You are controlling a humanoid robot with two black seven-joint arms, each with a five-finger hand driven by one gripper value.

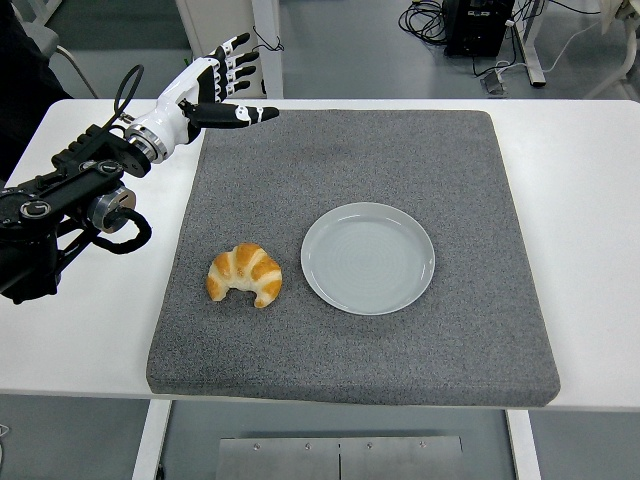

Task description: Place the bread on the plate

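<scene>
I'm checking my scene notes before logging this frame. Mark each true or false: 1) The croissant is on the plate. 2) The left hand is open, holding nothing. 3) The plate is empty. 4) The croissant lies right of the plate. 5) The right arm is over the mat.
1) False: the croissant lies on the grey mat, beside the plate, apart from it.
2) True: the left hand has its fingers spread near the mat's far left corner.
3) True.
4) False: it lies left of the plate.
5) False: no right arm is in view.
</scene>
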